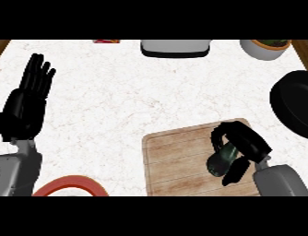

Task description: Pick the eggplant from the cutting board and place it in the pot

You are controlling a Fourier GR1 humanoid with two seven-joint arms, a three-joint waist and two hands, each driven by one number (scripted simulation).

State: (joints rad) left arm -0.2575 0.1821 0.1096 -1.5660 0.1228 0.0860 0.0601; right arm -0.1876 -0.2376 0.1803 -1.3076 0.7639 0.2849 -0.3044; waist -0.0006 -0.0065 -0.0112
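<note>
The right hand (242,143) is curling around the eggplant (221,159) on the cutting board (177,161); lifting toward the pot (306,106) at one o'clock, it could be slipping free.

Pale wood-grain cutting board (177,161), glossy dark eggplant (221,161), matt black pot (303,103), white marble-like counter (129,92)

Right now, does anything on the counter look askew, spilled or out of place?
Nothing stands out. The eggplant lies on the cutting board with the right hand curled round it. The pot sits upright at the right edge. The left hand rests open at the left. No spill shows.
</note>
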